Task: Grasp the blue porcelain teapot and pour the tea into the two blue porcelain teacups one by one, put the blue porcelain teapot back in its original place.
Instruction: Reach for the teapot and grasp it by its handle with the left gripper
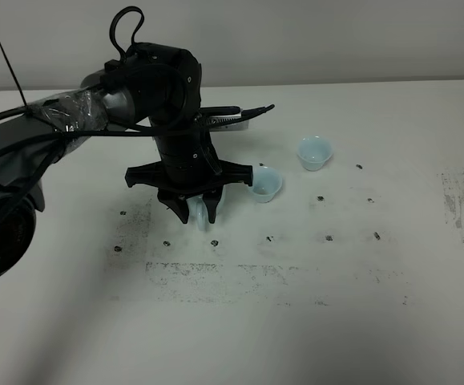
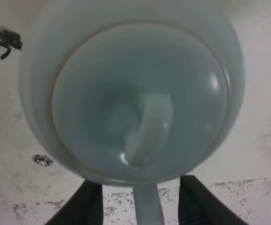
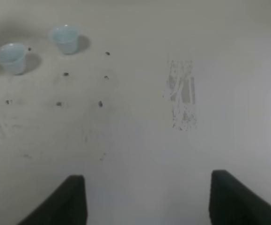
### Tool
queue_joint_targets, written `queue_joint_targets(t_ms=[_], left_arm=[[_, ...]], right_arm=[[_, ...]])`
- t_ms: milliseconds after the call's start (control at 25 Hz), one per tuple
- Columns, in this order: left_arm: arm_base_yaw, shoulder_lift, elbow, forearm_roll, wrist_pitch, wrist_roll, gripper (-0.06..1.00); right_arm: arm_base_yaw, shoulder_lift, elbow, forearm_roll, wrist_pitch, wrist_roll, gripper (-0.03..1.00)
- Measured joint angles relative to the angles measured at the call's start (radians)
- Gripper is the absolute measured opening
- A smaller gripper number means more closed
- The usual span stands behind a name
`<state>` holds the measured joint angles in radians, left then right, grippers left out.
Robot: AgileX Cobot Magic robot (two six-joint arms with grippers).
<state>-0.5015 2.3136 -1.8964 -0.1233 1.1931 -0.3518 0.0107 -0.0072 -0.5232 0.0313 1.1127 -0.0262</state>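
Observation:
The blue porcelain teapot (image 2: 126, 93) fills the left wrist view from above, its domed lid and small loop showing. In the exterior high view only a pale sliver of the teapot (image 1: 199, 206) shows under the left arm. My left gripper (image 1: 197, 217) points down over it. Its fingers (image 2: 86, 204) stand open on either side of a thin pale-blue part of the pot, with table showing in the gaps. Two blue porcelain teacups stand upright to the right, one near (image 1: 265, 184) and one farther (image 1: 314, 152). My right gripper (image 3: 147, 187) hangs open above bare table, holding nothing.
The white table (image 1: 296, 321) carries dark scuff marks and small spots (image 1: 328, 238), with a worn patch (image 3: 182, 96) near its right edge. The left arm's black body (image 1: 159, 88) and cables hang over the back left. The right wrist view also shows both teacups (image 3: 11, 57) (image 3: 66, 38).

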Motion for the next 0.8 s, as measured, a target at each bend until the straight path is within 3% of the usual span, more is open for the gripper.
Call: queue_joint_targets(t_ms=[800], left_arm=[[0.0,0.001,-0.001,0.013,0.001,0.0,0.01]], right_arm=[[0.0,0.0,0.0,0.0,0.0,0.0,0.54]])
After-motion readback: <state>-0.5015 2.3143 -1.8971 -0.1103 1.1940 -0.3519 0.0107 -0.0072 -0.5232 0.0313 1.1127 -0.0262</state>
